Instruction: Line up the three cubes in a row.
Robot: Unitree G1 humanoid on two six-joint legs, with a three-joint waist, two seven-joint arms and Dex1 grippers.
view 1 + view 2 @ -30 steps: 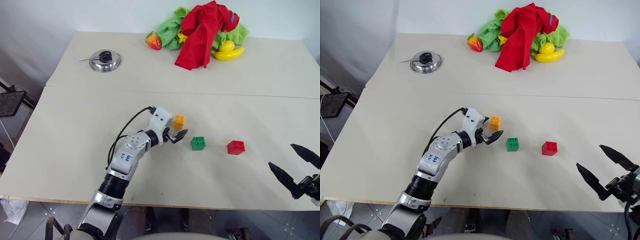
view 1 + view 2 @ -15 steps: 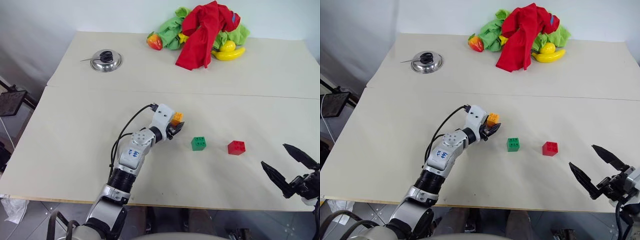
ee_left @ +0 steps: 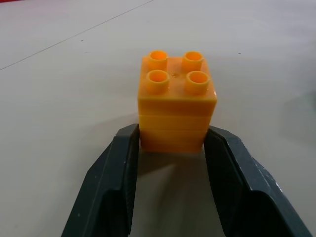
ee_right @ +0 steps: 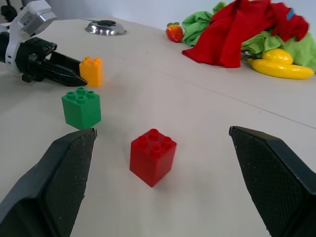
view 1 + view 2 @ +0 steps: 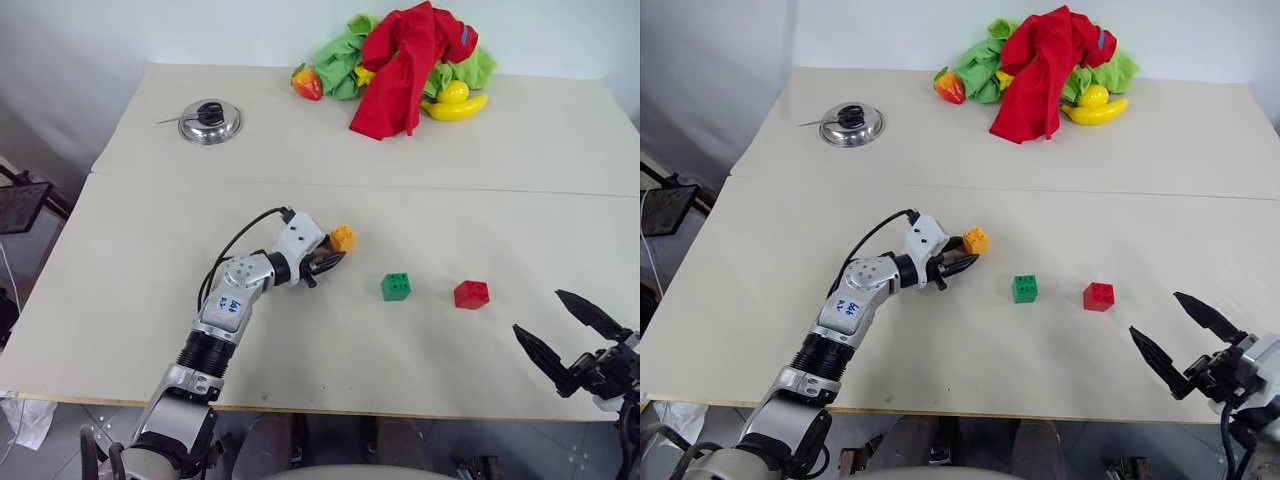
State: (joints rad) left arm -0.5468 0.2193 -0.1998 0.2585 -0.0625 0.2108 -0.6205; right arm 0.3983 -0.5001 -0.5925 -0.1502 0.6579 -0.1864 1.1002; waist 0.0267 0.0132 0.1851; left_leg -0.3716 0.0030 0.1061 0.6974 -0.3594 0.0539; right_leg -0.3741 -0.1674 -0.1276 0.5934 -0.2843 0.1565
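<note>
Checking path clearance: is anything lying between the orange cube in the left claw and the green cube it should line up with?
Nothing visible: bare table separates the orange cube from the green cube.

Counted on the desk [image 5: 150, 300]: three cubes, namely one orange cube [image 5: 342, 238]; one green cube [image 5: 396, 286]; one red cube [image 5: 471, 294].

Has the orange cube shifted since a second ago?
Yes. The orange cube, pinched by the left hand, has moved left, farther away from the green cube.
</note>
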